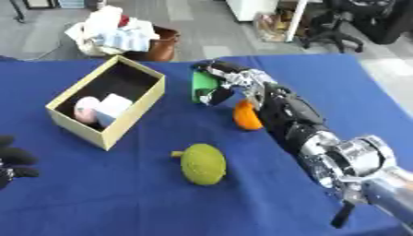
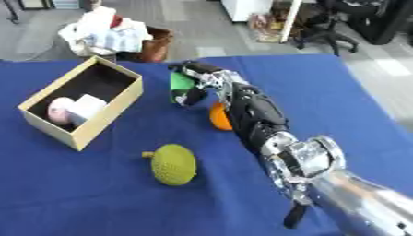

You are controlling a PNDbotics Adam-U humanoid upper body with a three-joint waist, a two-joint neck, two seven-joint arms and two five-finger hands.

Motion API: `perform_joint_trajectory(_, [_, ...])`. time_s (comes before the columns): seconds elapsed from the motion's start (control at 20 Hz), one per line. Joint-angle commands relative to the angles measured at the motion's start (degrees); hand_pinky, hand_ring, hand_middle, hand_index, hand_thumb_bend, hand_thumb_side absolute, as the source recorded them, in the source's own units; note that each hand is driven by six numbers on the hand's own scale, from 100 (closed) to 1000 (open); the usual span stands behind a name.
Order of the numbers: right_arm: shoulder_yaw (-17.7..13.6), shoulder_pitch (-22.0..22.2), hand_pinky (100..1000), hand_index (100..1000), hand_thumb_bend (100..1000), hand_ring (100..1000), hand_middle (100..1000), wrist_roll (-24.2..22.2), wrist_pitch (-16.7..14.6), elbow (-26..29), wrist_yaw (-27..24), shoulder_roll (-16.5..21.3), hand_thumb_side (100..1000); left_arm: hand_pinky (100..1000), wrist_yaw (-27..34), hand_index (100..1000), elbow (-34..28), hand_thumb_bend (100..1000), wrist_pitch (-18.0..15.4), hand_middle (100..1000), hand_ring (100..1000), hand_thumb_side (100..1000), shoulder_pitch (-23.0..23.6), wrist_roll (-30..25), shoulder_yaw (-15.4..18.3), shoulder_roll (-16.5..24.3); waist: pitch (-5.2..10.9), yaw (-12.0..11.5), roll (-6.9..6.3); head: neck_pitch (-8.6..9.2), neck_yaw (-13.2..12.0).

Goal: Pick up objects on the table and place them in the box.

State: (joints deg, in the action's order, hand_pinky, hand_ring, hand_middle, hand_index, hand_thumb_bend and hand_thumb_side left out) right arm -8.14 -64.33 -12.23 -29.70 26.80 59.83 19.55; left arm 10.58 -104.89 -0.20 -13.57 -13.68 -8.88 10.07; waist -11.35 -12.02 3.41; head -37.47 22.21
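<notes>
A green block (image 1: 203, 84) is held by my right hand (image 1: 228, 79), whose fingers and thumb curl round it, just right of the open cardboard box (image 1: 133, 113). The box holds a pink round thing (image 1: 85, 109) and a white block (image 1: 113, 107). An orange object (image 1: 246, 117) lies on the blue cloth, partly hidden by my right forearm. A green bumpy fruit (image 1: 202, 163) with a short stem lies nearer the front. My left hand (image 1: 12, 162) shows at the lower left edge, fingers open, holding nothing.
The table is covered with a blue cloth (image 1: 121, 198). Behind its far edge stands a brown basket (image 1: 158, 45) heaped with white items. Office chairs (image 1: 339, 27) stand on the floor at the back right.
</notes>
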Motion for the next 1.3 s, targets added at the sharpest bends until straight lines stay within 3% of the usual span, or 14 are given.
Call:
perform_joint_trajectory(0.05, [-0.4, -2.6, 458, 1000, 100, 504, 782, -1.8, -2.5, 5.1, -3.0, -0.5, 198, 629, -0.2, 811, -0.7, 100, -0.1, 601, 668, 856, -0.3, 0.3, 0.4, 0.9, 0.18, -0.1, -0.08, 0.64, 0.1])
perform_joint_trajectory(0.35, [0.6, -4.8, 481, 1000, 100, 515, 791, -6.1, -5.8, 10.4, -7.4, -3.5, 202, 628, -0.1, 811, -0.7, 100, -0.1, 601, 667, 853, -0.4, 0.1, 0.1, 0.7, 0.33, -0.8, 0.07, 0.60, 0.5])
perform_joint_trajectory(0.4, [0.8, -5.0, 487, 1000, 100, 520, 794, -6.7, -6.1, 10.9, -7.9, -3.8, 245, 628, 0.0, 811, -0.7, 100, 0.0, 601, 667, 852, -0.5, 0.1, 0.1, 0.6, 0.34, -1.0, 0.11, 0.59, 0.6])
perform_joint_trajectory(0.5, [1.2, -5.4, 494, 1000, 100, 527, 801, -7.7, -6.5, 11.6, -8.4, -4.8, 202, 628, 0.1, 811, -0.7, 100, 0.0, 601, 666, 853, -0.6, -0.1, -0.1, 0.5, 0.36, -1.4, 0.20, 0.58, 0.9])
perform_joint_trajectory(1.15, [2.2, -5.2, 546, 1000, 100, 572, 837, -9.4, -7.9, 11.6, -4.1, -9.9, 198, 628, 0.4, 810, -0.8, 100, 0.2, 600, 665, 851, -1.3, -0.7, -0.7, 0.0, 0.14, -3.2, 0.38, 0.64, 1.7])
perform_joint_trajectory(1.3, [3.5, -4.8, 594, 1000, 100, 631, 891, -10.5, -9.5, 11.8, -1.9, -11.7, 199, 627, 0.5, 810, -0.8, 100, 0.3, 599, 664, 849, -1.5, -0.8, -0.8, -0.1, 0.08, -3.6, 0.46, 0.57, 1.9])
